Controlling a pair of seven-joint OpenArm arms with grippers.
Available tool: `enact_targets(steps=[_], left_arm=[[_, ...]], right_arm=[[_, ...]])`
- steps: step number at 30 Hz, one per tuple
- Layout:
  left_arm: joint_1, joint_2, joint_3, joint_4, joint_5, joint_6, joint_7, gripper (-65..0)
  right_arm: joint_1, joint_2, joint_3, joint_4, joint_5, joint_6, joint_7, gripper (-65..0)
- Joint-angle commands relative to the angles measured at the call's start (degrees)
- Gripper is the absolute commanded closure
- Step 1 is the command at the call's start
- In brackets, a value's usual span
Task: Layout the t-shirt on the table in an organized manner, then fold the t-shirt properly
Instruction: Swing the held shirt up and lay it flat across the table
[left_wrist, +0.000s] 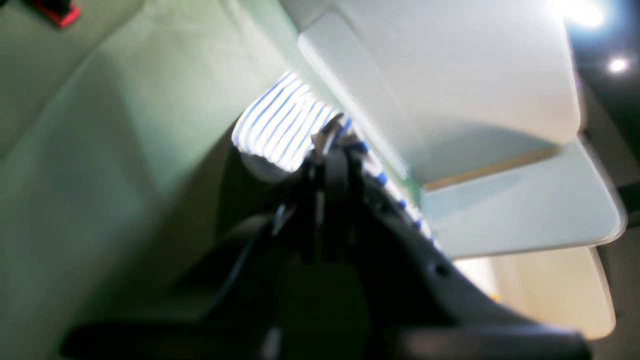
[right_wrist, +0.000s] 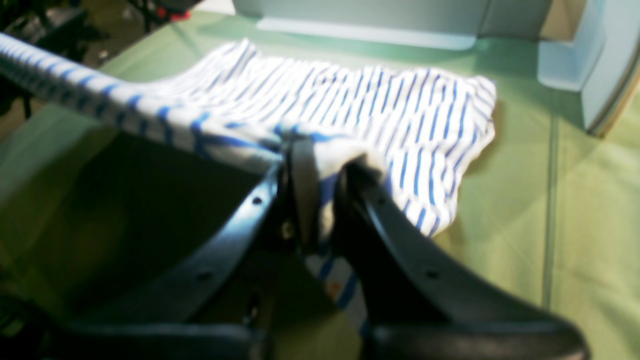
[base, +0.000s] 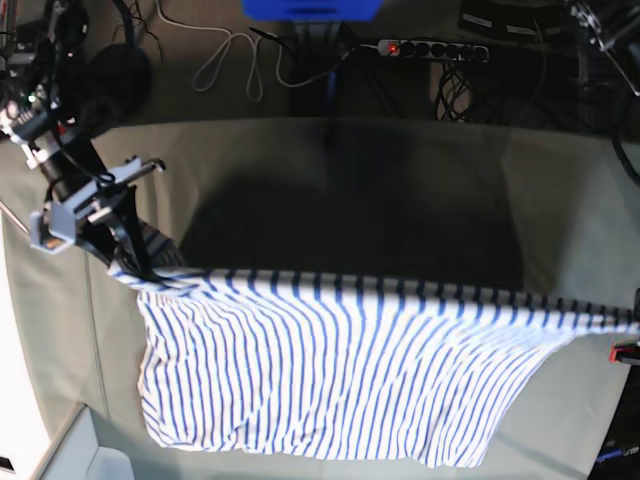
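Note:
The t-shirt (base: 330, 370), white with blue stripes, is stretched taut along one edge between my two grippers and hangs down onto the table (base: 350, 180). In the base view my right gripper (base: 140, 275) is shut on the shirt's left corner. The taut edge runs off the right side, where my left gripper is cut off by the frame. In the right wrist view the gripper (right_wrist: 320, 150) pinches bunched shirt fabric (right_wrist: 375, 100). In the left wrist view the gripper (left_wrist: 335, 140) is shut on a fold of the shirt (left_wrist: 280, 125) above the table cloth (left_wrist: 100, 150).
A red clamp (base: 625, 352) sits at the table's right edge, and another shows in the left wrist view (left_wrist: 57, 12). White robot base panels (right_wrist: 375, 20) stand at the table's near edge. Cables and a power strip (base: 430, 48) lie on the floor beyond the table.

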Motion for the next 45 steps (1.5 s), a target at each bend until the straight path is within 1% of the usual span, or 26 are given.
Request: enact_targets(steps=[1, 4, 5, 7, 11, 13, 15, 17, 20, 22, 23, 24, 26, 27, 29, 32, 34, 35, 38, 40, 42, 43, 45], left_arm=[[0.63, -1.11, -1.84, 2.03, -2.28, 0.01, -2.59, -0.2], [1.87, -0.24, -2.98, 3.35, -4.13, 0.01, -2.59, -0.2], [2.57, -0.15, -2.98, 3.52, -4.74, 0.01, -2.59, -0.2], [4.24, -0.24, -3.07, 3.79, -5.98, 0.01, -2.59, -0.2], [3.89, -0.24, -2.80, 2.91, -6.15, 0.01, -3.12, -0.2], [-0.33, 0.03, -2.28, 1.41, -6.15, 0.01, -2.68, -0.2], [-5.26, -0.24, 1.59, -0.61, -5.27, 0.01, -2.68, -0.2], [-10.79, -0.32, 5.02, -3.33, -2.55, 0.01, -3.12, -0.2], [-20.11, -0.06, 9.42, -8.34, 3.34, 0.01, -3.03, -0.2], [-27.32, 0.29, 12.85, -12.83, 8.09, 0.01, -3.20, -0.2], [-31.45, 0.73, 15.13, -15.82, 10.64, 0.01, -3.29, -0.2], [-35.94, 1.26, 17.15, -19.33, 13.28, 0.01, -3.29, -0.2], [-42.62, 1.87, 18.82, -24.08, 17.32, 0.01, -3.38, -0.2], [-45.34, 2.05, 19.09, -25.05, 18.82, 0.01, -3.73, -0.2], [-49.83, 3.55, 19.97, -25.84, 20.66, 0.01, -4.43, -0.2], [-56.42, 4.25, 21.99, -27.07, 24.27, 0.01, -6.10, -0.2], [-60.90, 4.95, 24.27, -30.15, 26.73, 0.01, -8.83, -0.2], [-63.01, 5.39, 24.89, -31.11, 27.26, 0.01, -9.71, -0.2], [-67.15, 5.83, 25.33, -31.20, 27.26, 0.01, -9.53, -0.2], [-68.90, 5.74, 25.33, -31.20, 27.26, 0.01, -9.01, -0.2], [-69.61, 5.39, 25.33, -31.82, 27.26, 0.01, -9.36, -0.2], [-69.61, 5.39, 25.33, -31.64, 27.26, -0.08, -9.80, -0.2], [-69.17, 5.65, 25.33, -29.80, 26.99, -0.34, -9.71, -0.2]], right_arm=[[-0.77, 0.74, 0.67, 1.59, 0.89, -0.69, 2.70, 0.0], [-1.82, 0.74, 0.67, 2.74, 0.71, -0.69, 2.96, 0.0], [-2.44, 0.74, 0.67, 3.18, 0.71, 0.10, 2.79, 0.0], [-3.67, 0.74, 0.76, 3.44, 0.71, 3.88, 3.05, 0.0], [-2.79, 0.57, 0.84, 2.47, 0.63, 4.01, 2.52, 0.0], [1.78, 0.74, 0.58, 0.80, 0.63, 4.01, 2.43, 0.0], [7.14, 1.01, 0.67, -1.66, 0.54, 4.01, 1.56, 0.0], [14.70, 2.68, 0.67, -5.09, 0.54, 4.01, -2.14, 0.0], [26.66, 3.12, 0.67, -12.12, 0.54, 4.01, -9.96, 0.0], [35.28, 5.14, 0.32, -19.42, 0.54, 4.01, -13.65, 0.0], [39.41, 5.49, -0.12, -23.28, 0.54, 4.01, -14.44, 0.0], [43.98, 5.40, -1.27, -27.42, 0.54, 4.01, -14.53, 0.0], [51.10, 6.02, -3.29, -34.19, 0.45, 4.01, -14.44, 0.0], [54.09, 6.98, -4.08, -36.91, 0.54, 4.01, -14.36, 0.0], [59.01, 8.65, -5.57, -39.37, 0.45, 4.01, -14.36, 0.0], [66.22, 9.18, -7.07, -43.42, 0.28, 4.01, -14.27, 0.0], [72.46, 8.83, -8.74, -47.11, -2.27, 4.01, -12.86, 0.0], [74.75, 8.83, -9.35, -48.43, -3.77, 4.01, -11.28, 0.0], [78.26, 8.83, -9.70, -47.46, -5.97, 4.01, -7.41, 0.0], [78.53, 9.27, -9.70, -43.86, -6.05, 3.27, -7.85, 0.0], [77.91, 10.59, -9.62, -40.96, -6.05, 0.63, -8.03, 0.0], [77.03, 10.50, -9.62, -39.90, -6.05, -0.16, -8.11, 0.0], [74.22, 10.76, -9.53, -37.09, -6.05, -0.16, -7.94, 0.0]])
